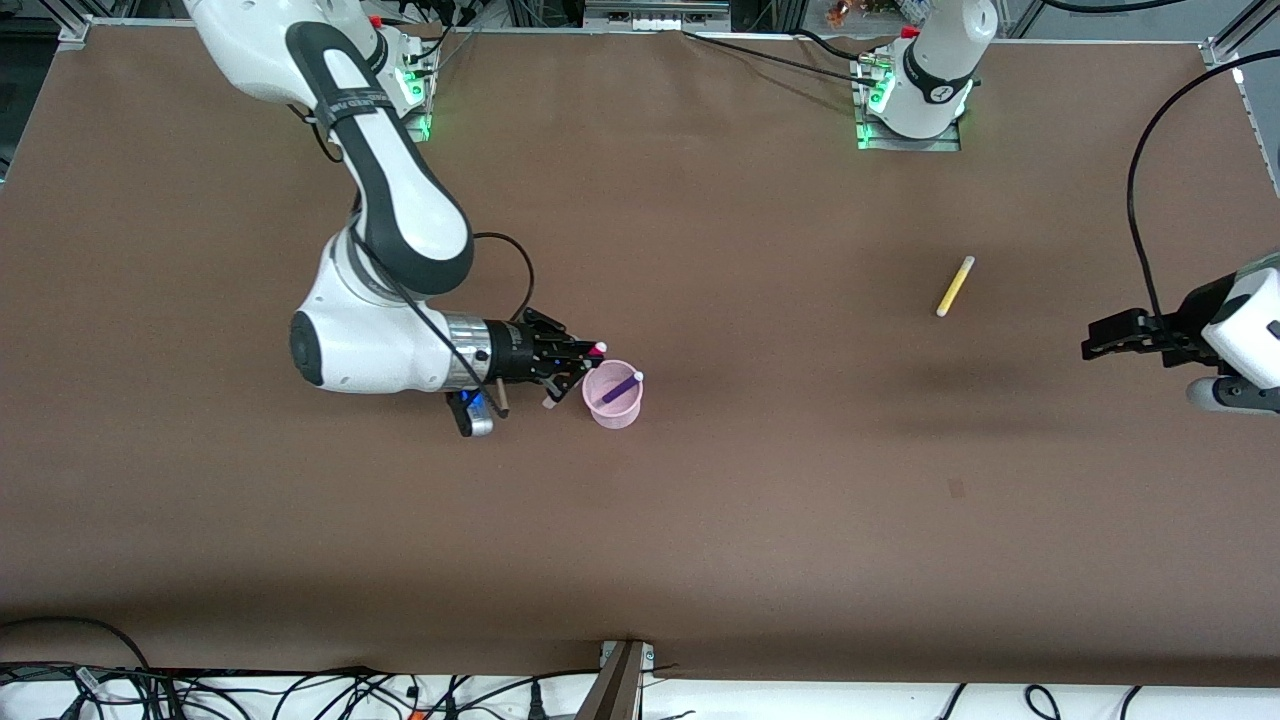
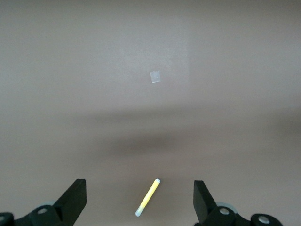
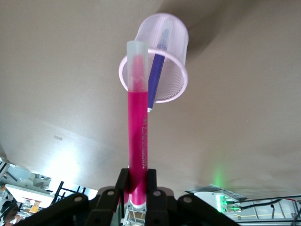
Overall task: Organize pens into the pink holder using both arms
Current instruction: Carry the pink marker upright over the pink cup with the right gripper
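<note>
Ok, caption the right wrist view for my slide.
Right end effector shut on magenta pen, aimed at pink holder containing purple pen.

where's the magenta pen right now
The magenta pen is clamped in the right gripper, beside the pink holder that holds the purple pen.

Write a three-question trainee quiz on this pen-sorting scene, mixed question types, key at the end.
1. True or false: the purple pen is already in the pink holder.
2. Which pen is the right gripper shut on? A) green B) magenta C) yellow
3. Fill in: the open left gripper hangs over the table near the ____ pen, which lies toward the left arm's end.

Key: 1 true. 2 B, the magenta pen, beside the holder's rim. 3 yellow.
</note>
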